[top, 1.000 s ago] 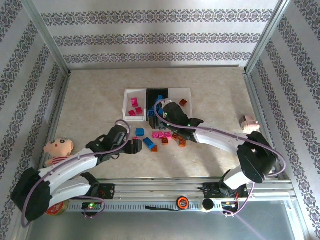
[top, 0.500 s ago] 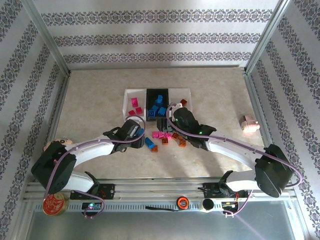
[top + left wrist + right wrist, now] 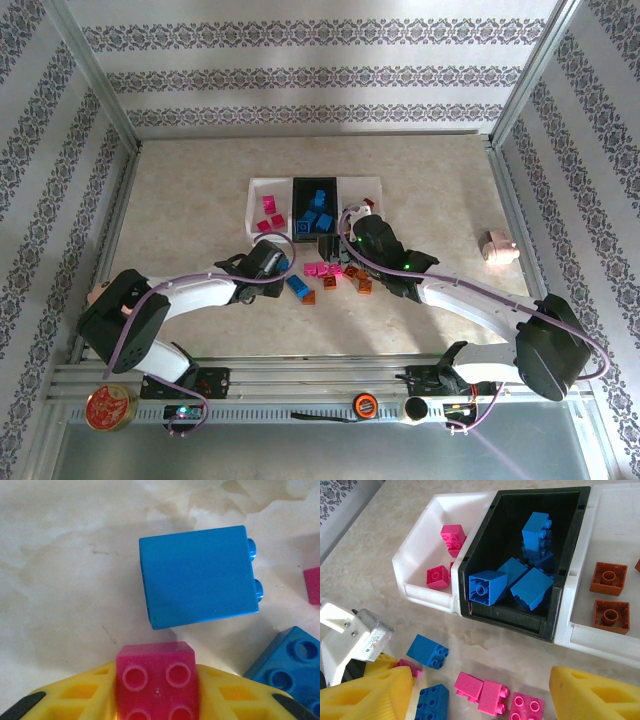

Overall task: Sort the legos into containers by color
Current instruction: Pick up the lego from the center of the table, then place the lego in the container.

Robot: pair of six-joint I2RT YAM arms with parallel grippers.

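My left gripper (image 3: 156,682) is shut on a magenta-pink lego (image 3: 156,677) low over the table, just near of a loose blue lego (image 3: 197,575). In the top view the left gripper (image 3: 272,262) sits left of the loose pile. My right gripper (image 3: 479,687) is open and holds nothing above the pink legos (image 3: 492,696) and a blue lego (image 3: 432,702). The containers stand beyond: the left white tray (image 3: 420,540) holds pink legos, the black tray (image 3: 570,555) blue ones, the right white tray (image 3: 620,527) orange-brown ones (image 3: 608,577).
More orange-brown and pink legos (image 3: 345,275) lie loose in front of the trays. A pale pink pig (image 3: 498,245) sits at the right wall. A round red tin (image 3: 108,408) rests at the near left. Metal frame rails border the table.
My left gripper reached forward to the left edge of the pile and shut on a pink lego. My right gripper drew back from over the black tray a little to the right.
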